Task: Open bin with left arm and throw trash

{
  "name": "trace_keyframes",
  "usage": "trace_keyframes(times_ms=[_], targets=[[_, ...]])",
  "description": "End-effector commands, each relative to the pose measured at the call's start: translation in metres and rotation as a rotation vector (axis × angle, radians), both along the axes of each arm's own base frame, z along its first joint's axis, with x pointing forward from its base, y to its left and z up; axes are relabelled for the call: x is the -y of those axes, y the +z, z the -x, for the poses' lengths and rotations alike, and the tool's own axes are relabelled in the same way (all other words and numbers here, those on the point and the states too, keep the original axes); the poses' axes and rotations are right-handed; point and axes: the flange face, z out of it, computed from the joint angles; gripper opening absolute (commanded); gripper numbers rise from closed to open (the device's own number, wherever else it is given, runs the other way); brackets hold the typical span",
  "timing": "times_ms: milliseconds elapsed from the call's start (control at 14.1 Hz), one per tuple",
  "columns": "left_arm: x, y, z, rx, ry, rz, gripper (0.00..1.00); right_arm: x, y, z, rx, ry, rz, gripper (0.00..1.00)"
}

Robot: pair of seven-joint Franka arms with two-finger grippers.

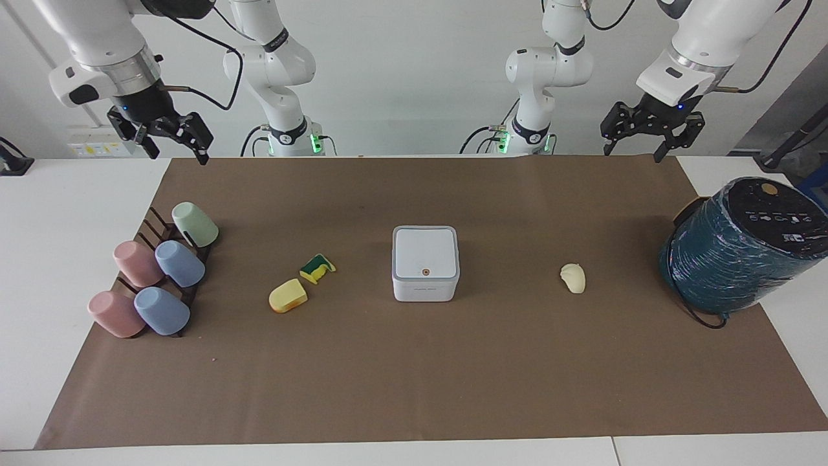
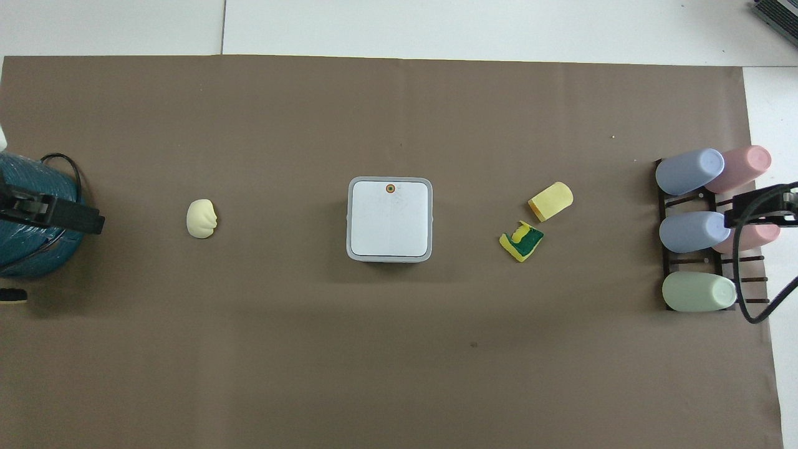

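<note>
Bin (image 1: 425, 262) lid down; only the facing view shows both grippers' fingers spread, holding nothing.

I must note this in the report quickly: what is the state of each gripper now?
Left gripper: open, holding nothing, raised near the teal cylinder's end of the table.
Right gripper: open, holding nothing, raised above the cup rack.

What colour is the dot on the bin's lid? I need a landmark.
Orange, on the bin lid's edge farthest from the robots; clearest in the overhead view.
</note>
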Motion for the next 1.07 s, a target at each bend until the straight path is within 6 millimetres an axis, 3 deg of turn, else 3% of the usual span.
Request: trace_keyframes(times_ms=[0,498,854,996], targets=[[-0.003,0.001,0.008,0.004,0.001,-0.02,1.0,0.002,-0.001,0.007,0.013,0.022,-0.002,1.0],[-0.004,0.001,0.008,0.004,0.002,-0.02,1.0,-0.002,-0.008,0.005,0.011,0.022,-0.003,1.0],[-0.004,0.001,0.008,0.004,0.003,-0.02,1.0,-0.019,-0.031,-0.005,0.047,0.038,-0.006,1.0],[-0.004,0.001,0.008,0.004,0.003,-0.02,1.0,-0.02,-0.053,-0.01,0.07,0.04,-0.005,1.0]])
